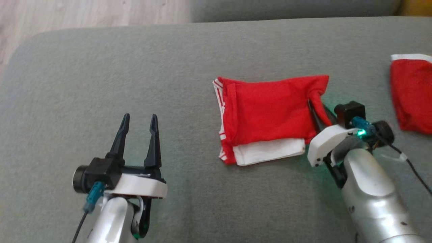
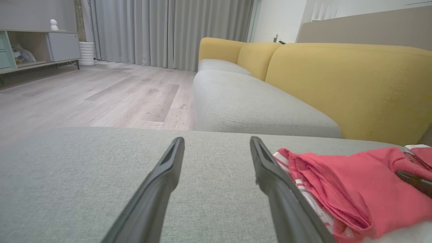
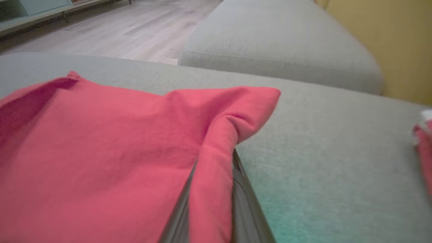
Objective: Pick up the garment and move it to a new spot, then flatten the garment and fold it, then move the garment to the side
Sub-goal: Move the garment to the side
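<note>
Closest to me, low on the left in the head view, is my left gripper (image 1: 140,116). Its two long dark fingers stand wide apart and hold nothing. It is over the bare, soft grey sofa seat (image 1: 101,67), well apart from the clothes. In the left wrist view I see grey seat between the spread fingers.

Low on the right is my right gripper (image 1: 317,107), on its shiny silver arm (image 1: 371,189). A small green light glows beside it. Its fingers are squeezed together on a bit of cloth. In the right wrist view a strip of red cloth runs down between the two fingers, so this hand is holding it.

That cloth is part of the red folded garment (image 1: 270,108). It lies near the middle of the seat, a little to the right. It has white stripes along its left edge, and a white layer peeks out at the near edge. The pinched bit is on its right edge, close to the far corner, and it is bunched up there. The rest lies flat on the seat.

Further right, apart from it, lies another red cloth with a white edge (image 1: 410,94). The side of the picture cuts it off.

Farther away, the left wrist view shows a second grey seat cushion (image 2: 253,104), a yellow sofa back (image 2: 337,84), a pale wooden floor (image 2: 101,91), long grey curtains (image 2: 168,30) and a low cabinet (image 2: 33,47).
</note>
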